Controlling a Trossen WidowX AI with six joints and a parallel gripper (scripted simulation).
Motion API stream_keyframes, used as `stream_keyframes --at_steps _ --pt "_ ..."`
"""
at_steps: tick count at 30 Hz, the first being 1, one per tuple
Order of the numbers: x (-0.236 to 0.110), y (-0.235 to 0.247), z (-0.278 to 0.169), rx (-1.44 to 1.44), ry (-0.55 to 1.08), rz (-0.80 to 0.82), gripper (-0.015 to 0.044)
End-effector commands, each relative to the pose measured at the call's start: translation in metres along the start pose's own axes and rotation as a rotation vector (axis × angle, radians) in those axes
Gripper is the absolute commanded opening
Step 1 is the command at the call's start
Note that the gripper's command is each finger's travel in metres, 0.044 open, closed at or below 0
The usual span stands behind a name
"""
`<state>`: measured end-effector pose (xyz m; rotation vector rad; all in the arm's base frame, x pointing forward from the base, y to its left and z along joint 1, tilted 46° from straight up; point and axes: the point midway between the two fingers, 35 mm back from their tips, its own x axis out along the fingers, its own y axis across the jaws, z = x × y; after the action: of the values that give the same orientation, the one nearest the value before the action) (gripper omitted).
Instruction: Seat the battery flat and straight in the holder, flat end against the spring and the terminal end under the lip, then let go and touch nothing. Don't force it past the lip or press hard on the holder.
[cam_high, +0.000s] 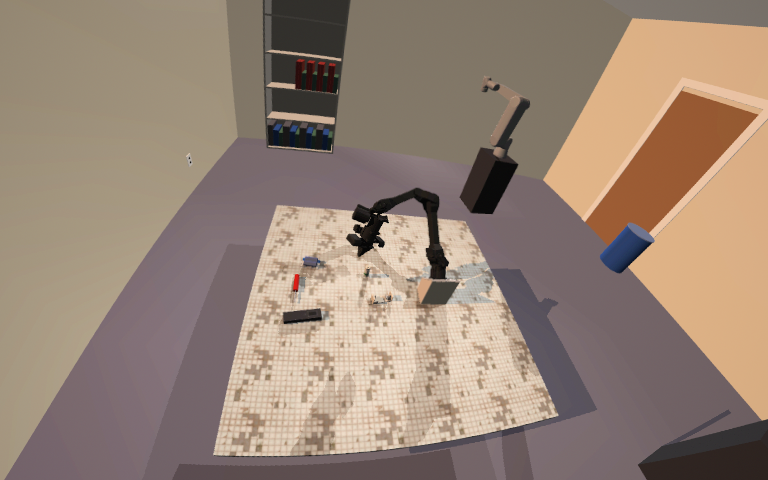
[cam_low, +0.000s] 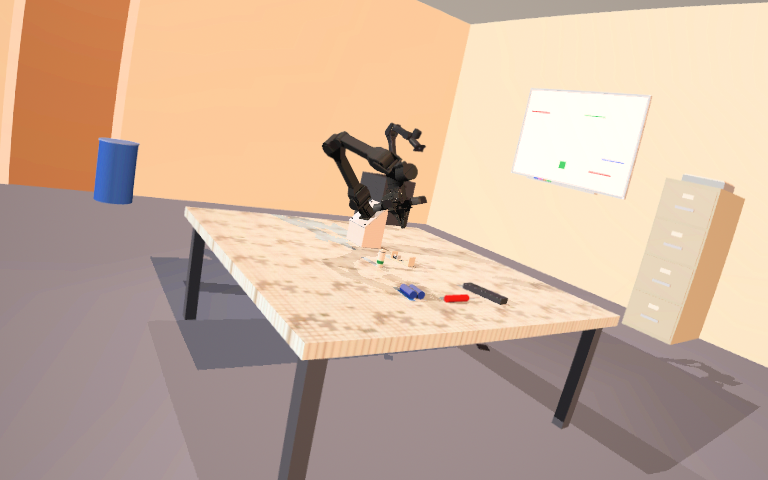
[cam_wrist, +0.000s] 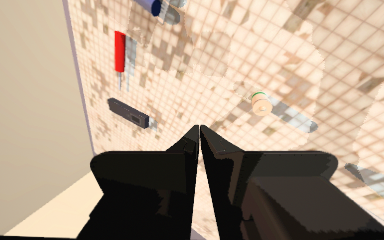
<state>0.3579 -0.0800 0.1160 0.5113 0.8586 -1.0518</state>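
The battery, a small cream cylinder with a green ring, stands upright near the middle of the checked table top (cam_high: 396, 384) (cam_low: 294, 288). The holder, a small pale piece, lies nearer the arm's base block, apart from the battery. My gripper (cam_high: 361, 250) (cam_low: 403, 221) (cam_wrist: 199, 129) is shut with nothing between the fingers. It hangs above the table, pointing down, behind both objects.
A blue cylinder piece (cam_high: 310, 260) (cam_low: 411, 291) (cam_wrist: 150, 6) lies to the left of the battery. The battery, cream with a green ring (cam_low: 381, 258) (cam_wrist: 261, 104), and its holder are near the arm's cream base block (cam_high: 436, 289) (cam_low: 367, 232).
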Motion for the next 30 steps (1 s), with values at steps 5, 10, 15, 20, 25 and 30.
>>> stream_keyframes --at_steps 5,10,15,20,25,30 --pt "0.031 -0.022 -0.003 0.086 -0.088 -0.386 0.0" --pt "0.031 -0.022 -0.003 0.086 -0.088 -0.386 0.0" --pt "0.038 -0.024 -0.002 0.086 -0.087 -0.386 0.0" --pt "0.083 -0.041 0.001 0.086 -0.088 -0.385 0.0" --pt "0.105 -0.053 0.003 0.086 -0.091 -0.387 0.0" --pt "0.104 -0.055 0.003 0.086 -0.091 -0.387 0.0"
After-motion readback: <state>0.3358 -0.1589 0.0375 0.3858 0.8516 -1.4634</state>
